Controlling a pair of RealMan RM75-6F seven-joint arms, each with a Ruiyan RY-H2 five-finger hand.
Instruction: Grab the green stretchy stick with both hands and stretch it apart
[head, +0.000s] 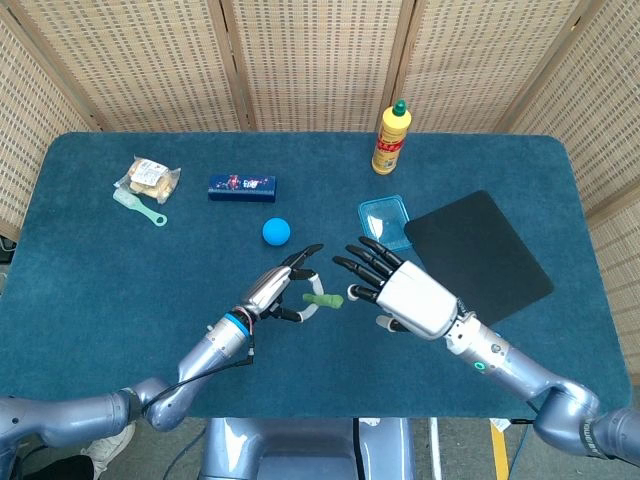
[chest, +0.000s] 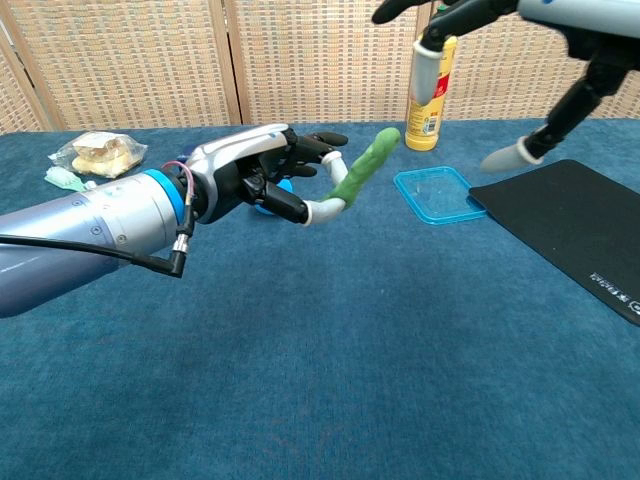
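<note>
My left hand (head: 281, 293) (chest: 262, 181) holds the green stretchy stick (head: 324, 299) (chest: 361, 168) by one end, pinched between thumb and a finger, lifted above the blue table. The stick's free end points right, toward my right hand (head: 403, 295) (chest: 528, 40). That hand hovers just right of the stick with its fingers spread and nothing in it; its fingertips (head: 346, 290) are close to the stick's tip but not touching.
A blue ball (head: 276, 231) lies behind the left hand. A clear blue tray (head: 385, 222) (chest: 436, 193) and a black mat (head: 477, 256) (chest: 572, 228) sit to the right. A yellow bottle (head: 391, 137), a blue box (head: 242, 187) and a snack bag (head: 148, 178) lie at the back.
</note>
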